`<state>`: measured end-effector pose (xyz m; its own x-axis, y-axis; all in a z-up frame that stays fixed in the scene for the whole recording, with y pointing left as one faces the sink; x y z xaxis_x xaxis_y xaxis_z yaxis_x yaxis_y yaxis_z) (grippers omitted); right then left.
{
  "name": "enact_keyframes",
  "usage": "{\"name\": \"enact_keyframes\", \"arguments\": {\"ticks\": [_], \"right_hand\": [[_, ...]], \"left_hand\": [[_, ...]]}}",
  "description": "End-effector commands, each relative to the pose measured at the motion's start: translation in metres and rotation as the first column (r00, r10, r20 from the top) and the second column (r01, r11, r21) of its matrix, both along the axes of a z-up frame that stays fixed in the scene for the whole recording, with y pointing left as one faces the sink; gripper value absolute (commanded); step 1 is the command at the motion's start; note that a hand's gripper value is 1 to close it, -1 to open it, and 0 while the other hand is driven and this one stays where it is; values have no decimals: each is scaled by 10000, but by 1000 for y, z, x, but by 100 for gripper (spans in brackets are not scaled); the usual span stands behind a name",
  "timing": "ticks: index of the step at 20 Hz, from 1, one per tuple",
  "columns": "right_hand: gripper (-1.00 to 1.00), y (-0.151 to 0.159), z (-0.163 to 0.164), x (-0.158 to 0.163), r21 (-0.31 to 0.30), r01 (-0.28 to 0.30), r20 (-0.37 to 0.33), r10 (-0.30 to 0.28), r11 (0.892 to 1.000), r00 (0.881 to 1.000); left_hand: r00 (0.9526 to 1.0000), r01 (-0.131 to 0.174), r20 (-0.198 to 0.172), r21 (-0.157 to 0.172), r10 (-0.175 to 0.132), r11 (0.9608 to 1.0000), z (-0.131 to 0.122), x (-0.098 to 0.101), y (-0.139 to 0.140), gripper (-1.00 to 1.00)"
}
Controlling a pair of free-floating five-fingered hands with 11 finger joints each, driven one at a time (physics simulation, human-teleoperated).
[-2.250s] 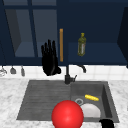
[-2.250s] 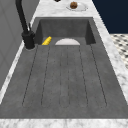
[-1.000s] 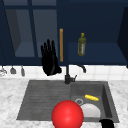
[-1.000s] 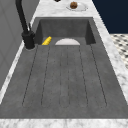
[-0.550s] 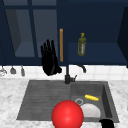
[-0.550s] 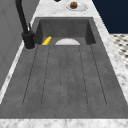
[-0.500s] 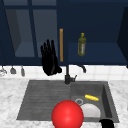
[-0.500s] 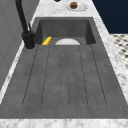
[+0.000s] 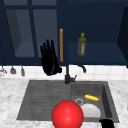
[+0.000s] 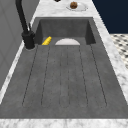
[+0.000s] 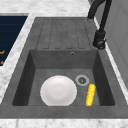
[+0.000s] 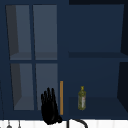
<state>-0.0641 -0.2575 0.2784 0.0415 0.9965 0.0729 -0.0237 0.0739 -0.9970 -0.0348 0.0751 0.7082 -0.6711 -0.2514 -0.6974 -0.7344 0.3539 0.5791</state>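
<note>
While the left hand (image 9: 50, 61) hangs upright in front of the glazed cabinet door, its fingers straight and spread and pointing up, the thing nearest to it is the door's vertical orange handle (image 9: 61, 45), which stands just to its right, apart from the fingertips, with its long axis running straight up and down, parallel to the fingers. The upper view shows the same pairing, left hand (image 12: 50, 107) beside handle (image 12: 61, 97), with an olive oil bottle (image 12: 81, 98) farther right on the open shelf. The right hand (image 9: 107, 123) sits low at the front right corner of the sink (image 9: 30, 105), well apart from the handle; I cannot tell how its fingers are set. Little differs from the earlier frames: the left hand has tilted slightly, its fingertips a little to the left; the right hand, the red ball (image 9: 67, 115), the white plate (image 11: 58, 90) and the corn cob (image 11: 90, 94) in the basin are all where they were.
</note>
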Motion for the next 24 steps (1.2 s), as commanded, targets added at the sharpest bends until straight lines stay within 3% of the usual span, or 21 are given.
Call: {"name": "enact_keyframes", "arguments": {"ticks": [1, 21, 24], "right_hand": [[0, 0, 0, 0, 0, 0, 0, 0, 10000, 10000], [0, 0, 0, 0, 0, 0, 0, 0, 10000, 10000], [0, 0, 0, 0, 0, 0, 0, 0, 10000, 10000]], "left_hand": [[9979, 525, 455, -1235, -472, 9910, 0, 0, 0, -100], [9962, 374, 835, -1559, -245, 9871, 1, 0, 3, -100], [9957, 258, 915, -1617, -111, 9865, 1, -17, 2, -100]]}}
